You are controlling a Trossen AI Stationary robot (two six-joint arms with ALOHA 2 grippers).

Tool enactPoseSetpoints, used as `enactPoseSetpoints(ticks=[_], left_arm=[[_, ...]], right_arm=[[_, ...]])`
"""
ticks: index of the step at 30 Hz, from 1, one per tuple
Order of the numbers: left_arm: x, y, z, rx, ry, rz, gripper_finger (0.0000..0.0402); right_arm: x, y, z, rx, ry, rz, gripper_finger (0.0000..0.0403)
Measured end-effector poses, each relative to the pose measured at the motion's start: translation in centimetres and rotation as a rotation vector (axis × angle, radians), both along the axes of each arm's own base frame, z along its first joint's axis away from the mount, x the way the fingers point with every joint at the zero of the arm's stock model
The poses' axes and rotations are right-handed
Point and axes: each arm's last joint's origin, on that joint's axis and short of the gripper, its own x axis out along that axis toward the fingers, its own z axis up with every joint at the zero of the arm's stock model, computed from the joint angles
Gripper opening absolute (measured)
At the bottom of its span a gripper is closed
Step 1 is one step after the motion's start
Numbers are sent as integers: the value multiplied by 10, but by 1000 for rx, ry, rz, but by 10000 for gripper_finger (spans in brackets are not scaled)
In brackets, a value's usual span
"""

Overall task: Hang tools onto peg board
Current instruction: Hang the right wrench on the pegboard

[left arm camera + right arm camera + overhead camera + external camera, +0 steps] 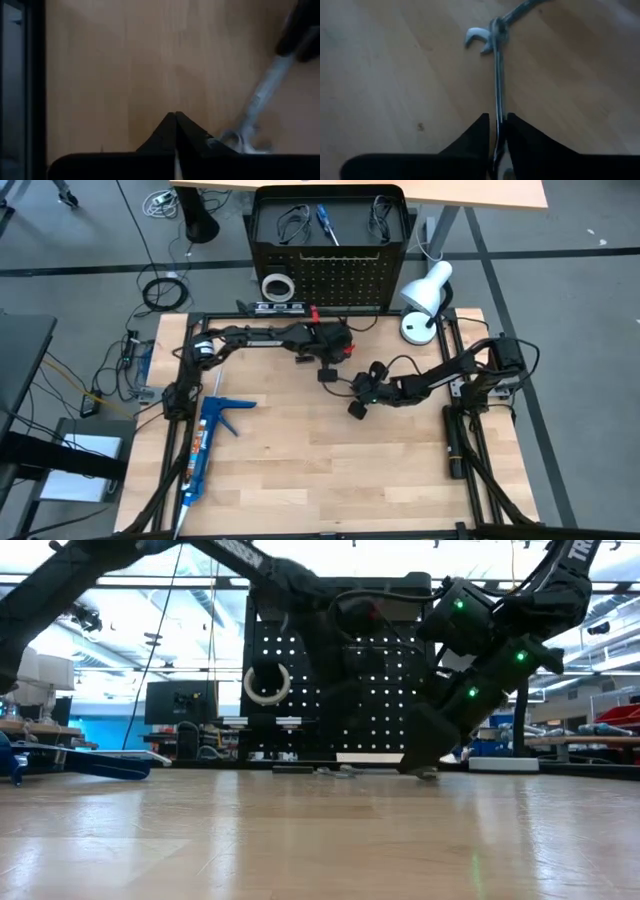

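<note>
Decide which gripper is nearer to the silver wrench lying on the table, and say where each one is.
Right. The right gripper has its fingers closed around the silver wrench shaft on the table. The left gripper, shut, is just beside the wrench's other end, not gripping it.

Open wood surface [330,470] front and centre, free to pass. Blocked left by caulking gun [205,445], rear by peg board [330,275] and desk lamp [422,300]. Mid-surface crowded: both arms plus wrenches [492,45].

Two dark jointed arms, green lights glowing, each pincer bearing black wedge-shaped fingers [470,137].
</note>
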Motion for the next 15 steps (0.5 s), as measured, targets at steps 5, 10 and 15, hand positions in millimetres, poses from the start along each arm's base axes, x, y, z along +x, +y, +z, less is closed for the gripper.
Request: enactPoseSetpoints(ticks=[5, 10, 15], left_arm=[[-10, -3, 21, 21, 13, 10, 3], [-24, -9, 46, 14, 16, 31, 3], [-29, -24, 57, 14, -7, 27, 3]], right_arm=[[-2, 0, 13, -21, -29, 12, 11], [-6, -1, 24, -24, -37, 12, 16], [-7, -1, 32, -23, -68, 8, 36]])
